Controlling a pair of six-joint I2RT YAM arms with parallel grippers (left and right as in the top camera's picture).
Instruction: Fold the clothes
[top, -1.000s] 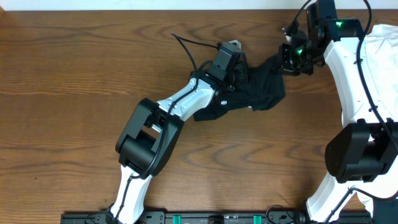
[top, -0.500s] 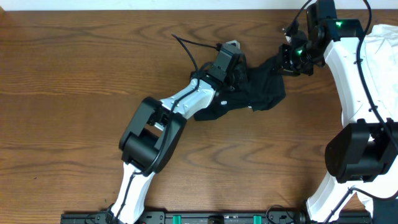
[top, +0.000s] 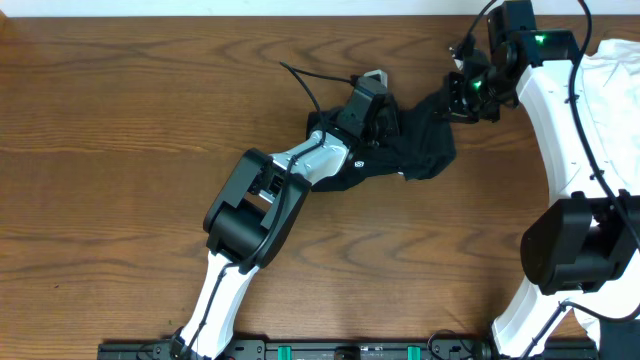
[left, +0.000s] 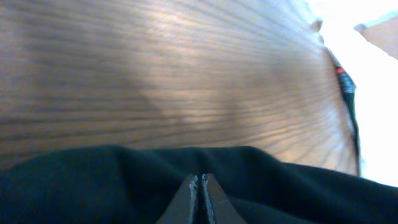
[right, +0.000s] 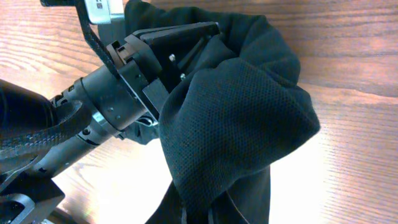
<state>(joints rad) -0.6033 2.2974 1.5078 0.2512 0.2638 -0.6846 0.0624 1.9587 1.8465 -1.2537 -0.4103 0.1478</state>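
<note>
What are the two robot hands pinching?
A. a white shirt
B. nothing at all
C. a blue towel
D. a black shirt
D: the left gripper and the right gripper are both shut on the bunched black shirt, while the white shirt lies off at the right edge, in neither gripper.

I see the black shirt (right: 249, 112) as soft matt cloth with a fine pinhole mesh weave. The table (top: 120, 150) is smooth brown wood, its grain plain under a faint sheen. The left arm (top: 308, 158) wears glossy white plastic shells and matt black housings. The white shirt (top: 620, 70) is crumpled matt cloth.
</note>
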